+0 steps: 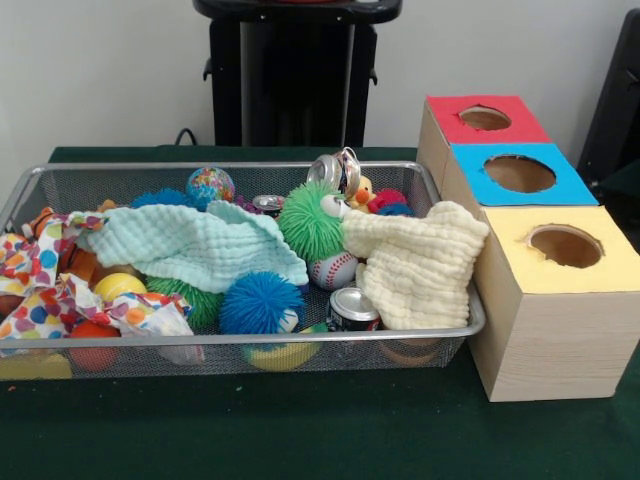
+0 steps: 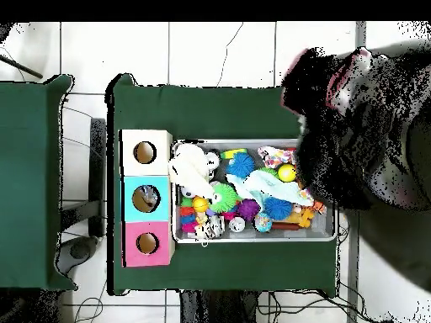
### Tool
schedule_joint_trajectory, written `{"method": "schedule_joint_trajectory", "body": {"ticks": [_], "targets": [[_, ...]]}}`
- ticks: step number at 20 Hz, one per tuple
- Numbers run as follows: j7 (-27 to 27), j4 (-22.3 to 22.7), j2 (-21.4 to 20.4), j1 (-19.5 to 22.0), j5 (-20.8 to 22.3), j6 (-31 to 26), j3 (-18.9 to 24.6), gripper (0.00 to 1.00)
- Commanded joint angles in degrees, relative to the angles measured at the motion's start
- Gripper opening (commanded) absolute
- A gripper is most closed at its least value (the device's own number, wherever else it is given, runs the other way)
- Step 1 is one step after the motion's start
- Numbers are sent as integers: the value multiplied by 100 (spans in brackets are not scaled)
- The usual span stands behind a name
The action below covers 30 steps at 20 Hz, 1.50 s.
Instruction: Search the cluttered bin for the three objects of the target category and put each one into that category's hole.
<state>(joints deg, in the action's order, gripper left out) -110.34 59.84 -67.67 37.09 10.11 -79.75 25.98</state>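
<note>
No gripper or arm shows in the front view. A wire mesh bin (image 1: 250, 343) (image 2: 252, 238) holds a heap of toys and cloths. A mint cloth (image 1: 195, 245) and a cream cloth (image 1: 420, 260) (image 2: 192, 164) lie over the pile. Between them sit a green spiky ball (image 1: 310, 220) (image 2: 224, 198), a blue spiky ball (image 1: 260, 303), a baseball (image 1: 333, 270) and a globe ball (image 1: 210, 185). Three drink cans show: one at the front (image 1: 353, 308), one at the back (image 1: 335, 170), one mid-bin (image 1: 268, 203). Beside the bin stand a red box (image 1: 485, 120) (image 2: 147, 243), a blue box (image 1: 518, 175) (image 2: 145, 198) and a yellow box (image 1: 565, 248) (image 2: 145, 152), each with a round hole on top.
A patterned cloth (image 1: 40, 290) and a yellow ball (image 1: 118, 286) fill the bin's left end in the front view. The bin and boxes rest on a green table (image 1: 300, 430). In the overhead view a large dark shape (image 2: 353, 126) overlaps the bin's right end; I cannot tell what it is.
</note>
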Motion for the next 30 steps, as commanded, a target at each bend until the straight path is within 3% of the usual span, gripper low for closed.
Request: {"method": "schedule_joint_trajectory", "body": {"ticks": [1, 15, 22, 30], "targets": [[2149, 13, 212, 310, -9, -862, 417, 0], [2617, -161, 415, 781, 11, -935, 654, 0], [2818, 881, 403, 1091, -143, 405, 654, 0], [2979, 1316, 446, 1320, -121, 978, 831, 0]]}}
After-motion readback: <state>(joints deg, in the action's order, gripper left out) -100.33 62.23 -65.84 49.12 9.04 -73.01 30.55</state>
